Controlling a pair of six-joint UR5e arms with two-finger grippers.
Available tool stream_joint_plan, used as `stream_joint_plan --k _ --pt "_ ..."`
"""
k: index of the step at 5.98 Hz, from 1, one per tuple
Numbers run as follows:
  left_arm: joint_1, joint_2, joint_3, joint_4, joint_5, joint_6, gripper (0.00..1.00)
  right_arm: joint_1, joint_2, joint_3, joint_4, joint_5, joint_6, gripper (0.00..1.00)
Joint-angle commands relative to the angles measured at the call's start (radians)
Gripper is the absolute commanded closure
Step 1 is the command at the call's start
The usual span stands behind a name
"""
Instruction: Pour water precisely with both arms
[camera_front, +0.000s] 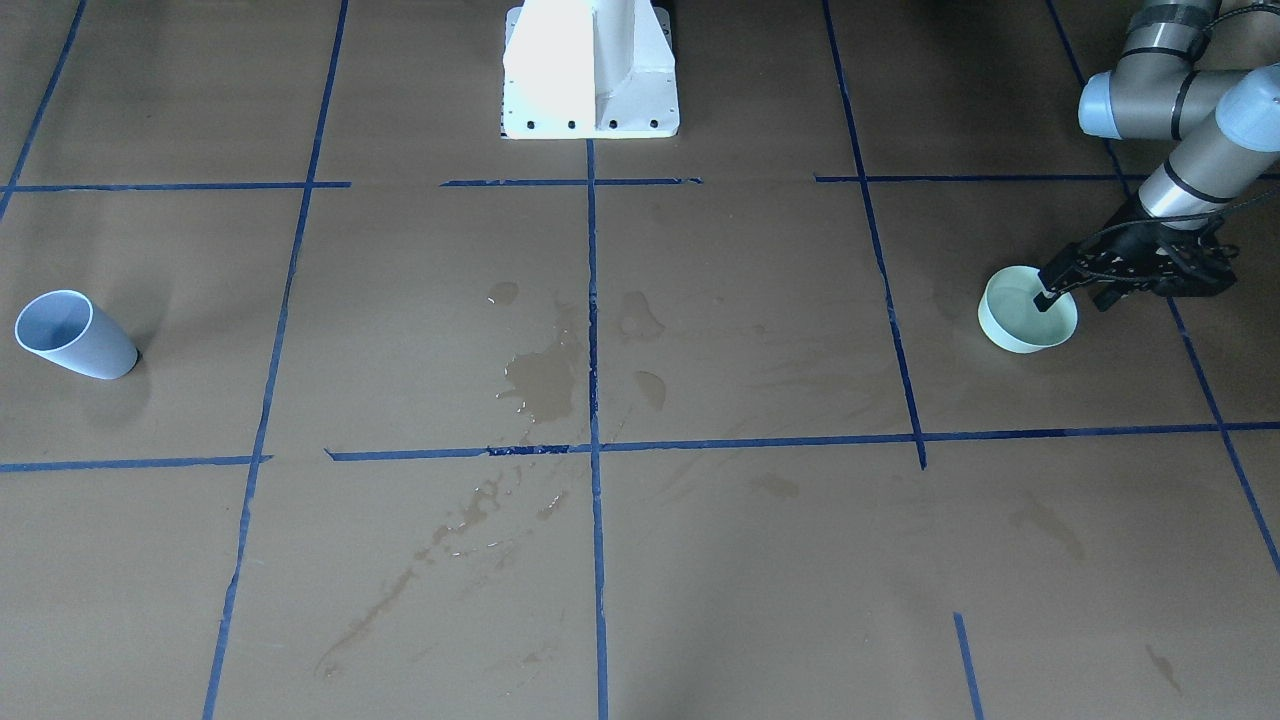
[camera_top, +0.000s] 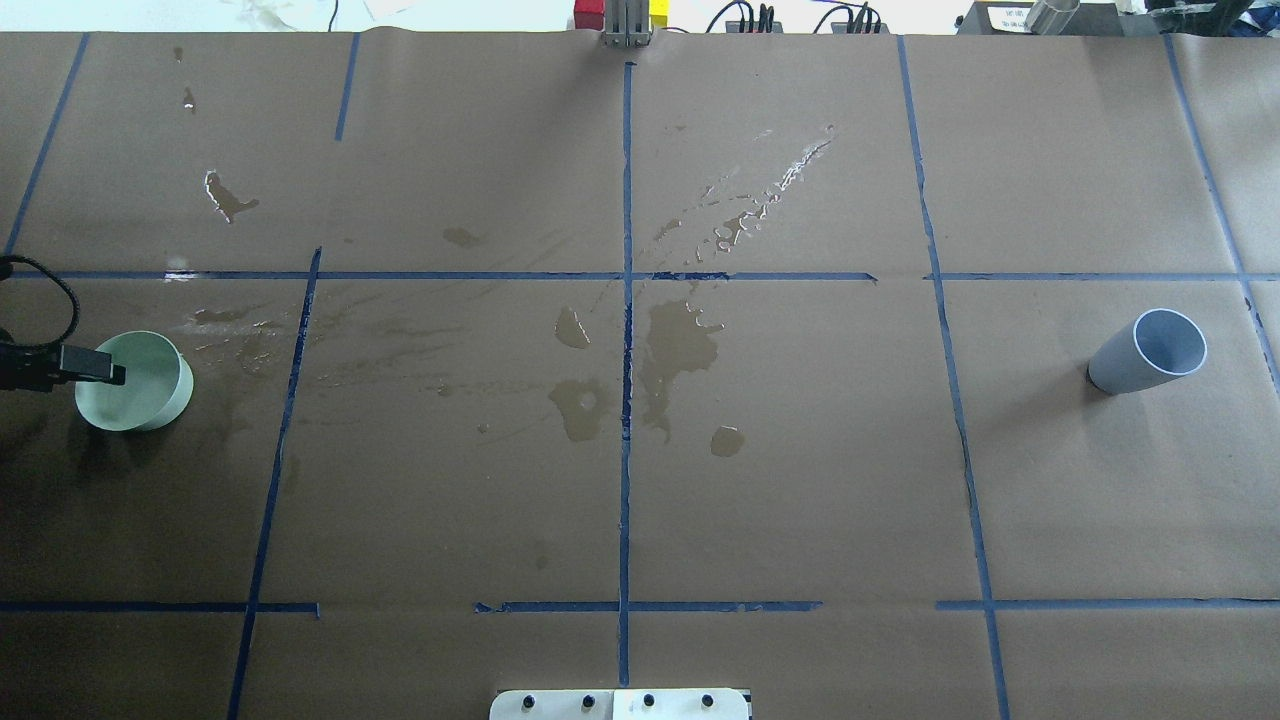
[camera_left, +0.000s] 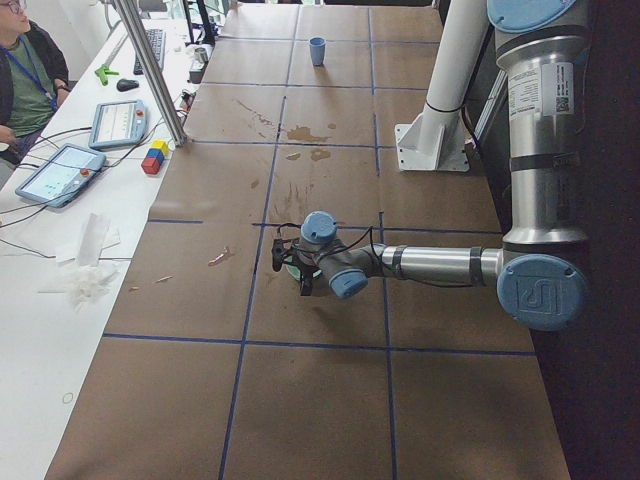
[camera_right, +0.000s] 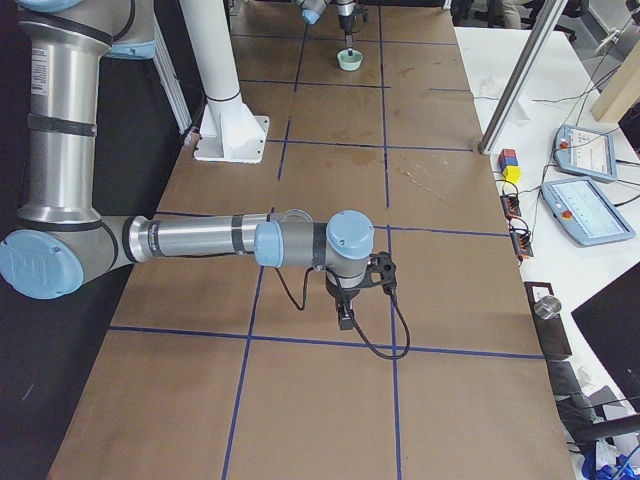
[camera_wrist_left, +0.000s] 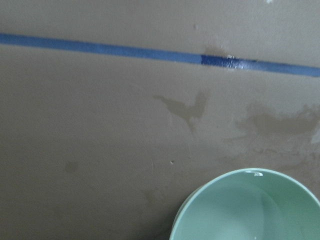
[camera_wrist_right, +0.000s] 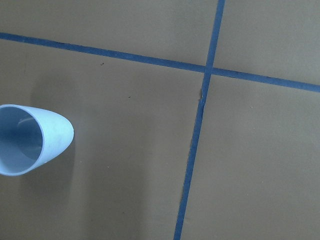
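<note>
Clear water (camera_wrist_left: 250, 220), barely discernible as a faint gloss, inside a pale green round bowl (camera_front: 1015, 338) standing upright near the table's end on the robot's left, about midway between the robot's edge and the operators' edge. Black two-finger left gripper (camera_front: 1072, 300) astride the bowl's rim on the side nearest that end: one finger (camera_front: 1048, 295) dipped inside, the other outside the wall, the pair spread with a visible gap; contact with the rim not determinable. Grey tubular left arm (camera_front: 1200, 160) with pale blue joint caps, entering from the robot's edge. Pale blue-grey tapered cup (camera_front: 75, 335), upright, near the opposite end. Right gripper (camera_right: 345, 315) pointing down over that end on the grey right arm (camera_right: 190, 240); fingers open. Dark wet stains (camera_top: 680, 340) at the centre of the brown paper-covered table (camera_top: 800, 480) ruled with blue tape.
</note>
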Motion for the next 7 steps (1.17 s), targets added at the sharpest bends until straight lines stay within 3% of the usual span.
stream_joint_plan --k 1,2,3,5,7 --pt "0.027 -0.002 0.009 0.004 0.003 -0.004 0.66 0.000 0.000 0.000 0.000 0.000 0.000 0.00" --pt "0.027 -0.002 0.009 0.005 0.003 -0.001 0.95 0.000 0.000 0.001 0.000 0.000 0.000 0.00" --pt "0.027 0.001 0.010 0.005 0.003 0.001 1.00 0.000 0.000 0.001 0.000 0.000 0.000 0.00" --pt "0.024 -0.016 -0.014 0.053 -0.012 0.001 1.00 0.000 0.000 0.001 0.000 0.000 0.000 0.00" --pt "0.021 -0.088 -0.174 0.261 -0.037 -0.011 1.00 0.000 0.000 0.003 0.002 0.000 0.000 0.00"
